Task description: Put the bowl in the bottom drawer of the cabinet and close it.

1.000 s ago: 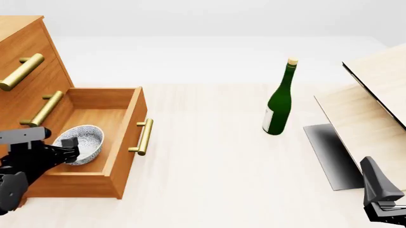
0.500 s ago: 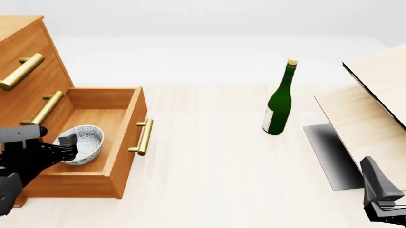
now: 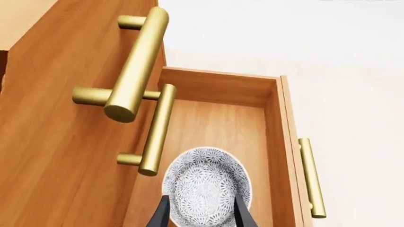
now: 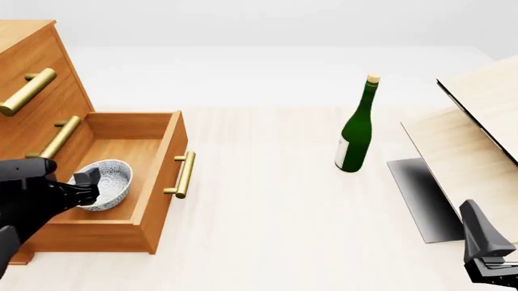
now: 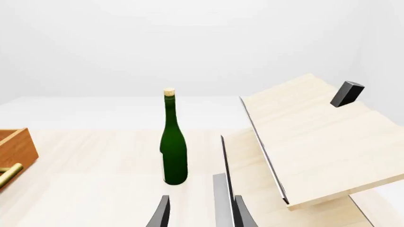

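Pale desk [image 4: 275,200] is carrying the cabinet [image 4: 33,73], whose bottom drawer [image 4: 154,182] is standing pulled out. Left claw [image 3: 202,215] is spread around the bowl [image 3: 207,189] inside it, apparently not gripping. Lifting carelessly risks dragging the bowl out; right claw [image 5: 200,213] is idling open, empty.

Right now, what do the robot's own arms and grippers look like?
Both are dark, nearly black, with chunky angular housings. The left arm carries a grey boxy block near its wrist. The left gripper and right gripper each end in two slim dark tapered fingers. No cables or markings show.
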Available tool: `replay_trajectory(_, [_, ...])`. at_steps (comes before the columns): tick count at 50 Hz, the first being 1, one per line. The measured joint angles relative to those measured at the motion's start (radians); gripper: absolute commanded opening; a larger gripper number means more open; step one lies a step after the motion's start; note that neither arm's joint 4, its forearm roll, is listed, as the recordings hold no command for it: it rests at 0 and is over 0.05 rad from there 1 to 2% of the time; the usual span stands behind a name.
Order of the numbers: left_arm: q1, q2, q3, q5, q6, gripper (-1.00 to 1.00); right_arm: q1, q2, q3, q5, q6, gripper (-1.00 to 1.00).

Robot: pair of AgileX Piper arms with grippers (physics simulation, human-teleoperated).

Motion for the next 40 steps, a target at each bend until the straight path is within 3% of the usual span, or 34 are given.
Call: replay_trajectory(40, [-0.128,-0.268,-0.032,0.251,-0.051,1.0,0.0,0.0,0.0,0.0,0.0,1.0])
